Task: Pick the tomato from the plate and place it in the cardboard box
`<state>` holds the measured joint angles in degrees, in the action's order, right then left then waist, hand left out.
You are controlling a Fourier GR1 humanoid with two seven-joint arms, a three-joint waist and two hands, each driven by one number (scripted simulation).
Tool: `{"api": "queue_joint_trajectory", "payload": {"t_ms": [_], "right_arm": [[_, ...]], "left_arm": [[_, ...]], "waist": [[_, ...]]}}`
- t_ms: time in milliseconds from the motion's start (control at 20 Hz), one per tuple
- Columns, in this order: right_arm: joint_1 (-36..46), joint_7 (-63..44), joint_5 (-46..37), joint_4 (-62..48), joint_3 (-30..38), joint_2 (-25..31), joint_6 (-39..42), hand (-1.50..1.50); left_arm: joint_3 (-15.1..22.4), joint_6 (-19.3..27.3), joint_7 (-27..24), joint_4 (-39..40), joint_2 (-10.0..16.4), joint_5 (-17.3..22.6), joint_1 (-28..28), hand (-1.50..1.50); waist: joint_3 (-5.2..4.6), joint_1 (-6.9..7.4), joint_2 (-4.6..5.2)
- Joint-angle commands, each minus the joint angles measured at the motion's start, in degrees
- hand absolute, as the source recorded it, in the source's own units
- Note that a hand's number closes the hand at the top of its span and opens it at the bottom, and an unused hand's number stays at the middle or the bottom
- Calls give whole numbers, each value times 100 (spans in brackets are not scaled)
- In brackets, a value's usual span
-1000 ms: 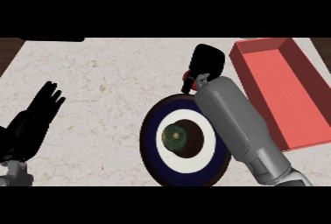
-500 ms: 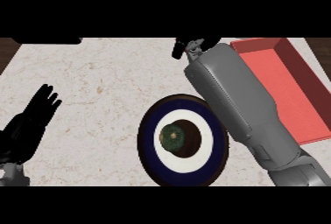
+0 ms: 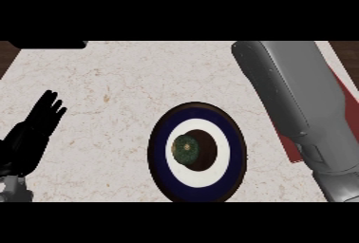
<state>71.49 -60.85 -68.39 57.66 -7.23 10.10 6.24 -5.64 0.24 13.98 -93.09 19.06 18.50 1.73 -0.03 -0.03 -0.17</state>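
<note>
- My left hand (image 3: 32, 135) rests at the lower left of the head view, fingers straight and pointing up, spread a little, holding nothing.
- Of my right arm only the grey forearm (image 3: 294, 99) shows. It runs from the lower right corner up to the top edge, and the hand itself lies beyond that edge, so I cannot tell how its fingers stand.
- A dark green ball lies well to the right of my left hand and just left of my right forearm. It is apart from both.
- It sits on the plate (image 3: 198, 113), on the dark middle spot, a little left of centre. A white ring and then a dark blue rim go round it.
- The plate lies flat on the pale marbled counter (image 3: 119, 80), its right rim close beside my right forearm.
- The red box (image 3: 351, 95) lies on the far side of that forearm from the plate. The arm covers most of it, and only strips of red show along the arm's edges.
</note>
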Motion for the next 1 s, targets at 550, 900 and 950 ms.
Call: {"api": "queue_joint_trajectory", "payload": {"t_ms": [550, 900, 950], "right_arm": [[-1520, 1136, 96, 586, 634, 1108, -166, 150], [-1600, 1525, 133, -356, 977, 939, -889, 150], [-1558, 1655, 206, -528, 1100, 987, -1009, 150]], "left_arm": [[-81, -44, 380, -427, -69, -50, -122, 0], [-264, -342, -33, 11, -80, -121, -54, 0], [-95, -165, -36, -100, -261, -297, -99, 0]], "waist": [[6, -2, 5], [2, 60, 31], [3, 68, 33]]}}
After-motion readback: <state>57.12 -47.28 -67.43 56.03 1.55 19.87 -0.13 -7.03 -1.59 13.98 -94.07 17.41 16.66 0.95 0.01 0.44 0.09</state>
